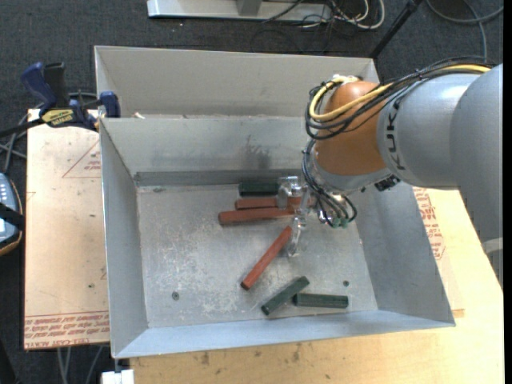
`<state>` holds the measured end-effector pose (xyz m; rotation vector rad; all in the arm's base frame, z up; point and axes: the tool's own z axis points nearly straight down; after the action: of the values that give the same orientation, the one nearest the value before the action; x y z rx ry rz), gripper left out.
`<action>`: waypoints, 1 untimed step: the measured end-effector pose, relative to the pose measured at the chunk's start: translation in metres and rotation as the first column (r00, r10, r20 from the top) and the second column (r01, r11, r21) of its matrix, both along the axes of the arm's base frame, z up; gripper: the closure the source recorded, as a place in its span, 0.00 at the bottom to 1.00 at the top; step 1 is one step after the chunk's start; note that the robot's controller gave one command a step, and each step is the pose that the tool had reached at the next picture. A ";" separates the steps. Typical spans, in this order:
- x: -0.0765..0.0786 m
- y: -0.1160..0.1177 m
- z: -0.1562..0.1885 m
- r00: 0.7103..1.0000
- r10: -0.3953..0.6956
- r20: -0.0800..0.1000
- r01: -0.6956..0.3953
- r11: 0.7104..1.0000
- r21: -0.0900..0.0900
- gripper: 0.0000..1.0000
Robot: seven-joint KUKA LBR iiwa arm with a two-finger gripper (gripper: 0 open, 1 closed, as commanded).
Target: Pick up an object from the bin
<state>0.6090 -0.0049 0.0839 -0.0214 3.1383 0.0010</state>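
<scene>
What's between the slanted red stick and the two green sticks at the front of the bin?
Nothing. In the camera view, bare bin floor separates the slanted red stick from the green sticks.

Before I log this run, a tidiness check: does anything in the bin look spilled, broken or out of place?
Nothing stands out. Red sticks and green sticks lie loose at mixed angles on the bin floor, none visibly broken or outside it. The gripper sits low beside one slanted red stick.

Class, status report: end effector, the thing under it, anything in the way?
End effector over upper end of slanted red stick. Two red sticks, green block close beside it.
</scene>
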 end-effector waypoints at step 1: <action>0.034 0.004 -0.004 0.970 -0.244 0.001 0.244 0.970 0.002 0.00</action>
<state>0.6432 -0.0007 0.0795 0.3639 3.1157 0.0026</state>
